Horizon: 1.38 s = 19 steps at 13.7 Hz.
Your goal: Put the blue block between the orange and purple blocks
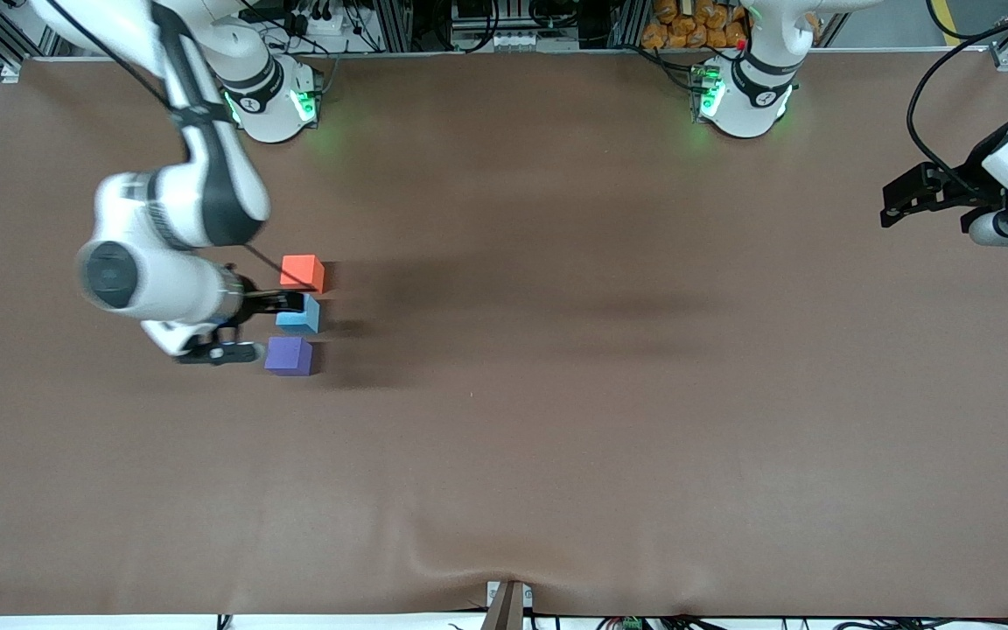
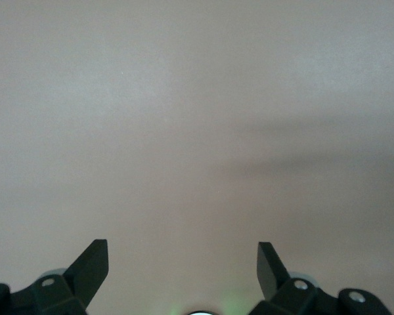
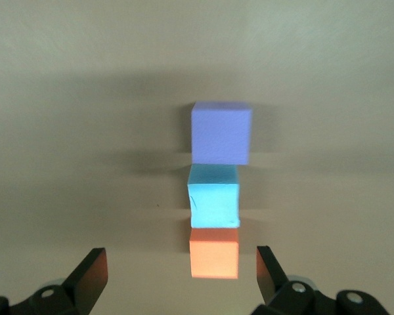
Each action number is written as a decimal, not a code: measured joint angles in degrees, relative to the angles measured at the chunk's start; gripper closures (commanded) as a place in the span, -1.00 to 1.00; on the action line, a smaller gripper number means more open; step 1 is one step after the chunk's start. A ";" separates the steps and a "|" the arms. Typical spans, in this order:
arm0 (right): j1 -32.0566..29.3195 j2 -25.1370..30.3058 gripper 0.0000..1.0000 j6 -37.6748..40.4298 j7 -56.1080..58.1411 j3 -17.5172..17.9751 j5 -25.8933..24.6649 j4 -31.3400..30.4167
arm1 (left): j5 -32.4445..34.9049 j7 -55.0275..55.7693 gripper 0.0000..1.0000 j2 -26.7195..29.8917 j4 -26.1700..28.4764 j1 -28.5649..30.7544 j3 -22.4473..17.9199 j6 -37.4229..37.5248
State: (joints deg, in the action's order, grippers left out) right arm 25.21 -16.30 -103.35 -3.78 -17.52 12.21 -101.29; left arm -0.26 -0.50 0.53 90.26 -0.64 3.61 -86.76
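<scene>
Blocks sit in a short row toward the right arm's end of the surface (image 1: pixel 556 455): three small matte cubes of equal size with crisp edges and flat, foam-like faces. The orange block (image 1: pixel 303 272) lies farthest from the front camera, the blue block (image 1: pixel 301 315) is between the other two, and the purple block (image 1: pixel 289 356) is nearest that camera. In the right wrist view the blue block (image 3: pixel 213 195) looks close against both the orange block (image 3: pixel 214 258) and the purple block (image 3: pixel 221 132), though whether the faces actually touch cannot be told.

The right gripper (image 1: pixel 261 303) hangs over the row, beside the blue block, with its dark fingers (image 3: pixel 90 273) spread wide and released, grasping nothing.

A smooth brown sheet covers the surface, dull and slightly rippled along the edge nearest the front camera, with soft shadows stretching from the cubes. Along the top of the front view stand white arm bases with green lights, then metal framing and cables.

The left gripper (image 1: pixel 906 199) waits over bare surface at the left arm's end, its fingers (image 2: pixel 92 266) parted and holding nothing.
</scene>
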 measured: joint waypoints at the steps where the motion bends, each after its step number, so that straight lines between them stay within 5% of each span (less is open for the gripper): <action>1: -1.93 0.11 -1.00 3.28 0.19 -0.09 0.00 4.32 | 0.00 0.00 -1.00 -0.01 0.00 0.00 0.00 0.00; 9: -20.61 0.17 -1.00 16.43 13.69 -0.34 0.10 19.99 | 0.00 0.00 -1.00 -0.05 0.01 -0.04 0.01 0.00; 12: -20.55 0.22 -1.00 22.27 13.50 0.17 -1.40 24.91 | 0.00 0.00 -1.00 -0.05 0.01 -0.04 0.02 0.00; 15: -18.57 2.04 -1.00 25.58 13.34 0.92 -9.52 29.94 | 0.00 0.00 -1.00 -0.05 0.00 -0.05 0.03 0.00; 19: -17.75 4.91 -1.00 26.19 13.09 0.91 -9.92 30.42 | 0.00 0.00 -1.00 -0.05 -0.01 -0.05 0.03 0.00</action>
State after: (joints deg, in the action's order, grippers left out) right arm 7.46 -11.39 -77.16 9.30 -16.62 2.29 -70.87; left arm -0.26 -0.50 0.48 90.26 -0.69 3.64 -86.76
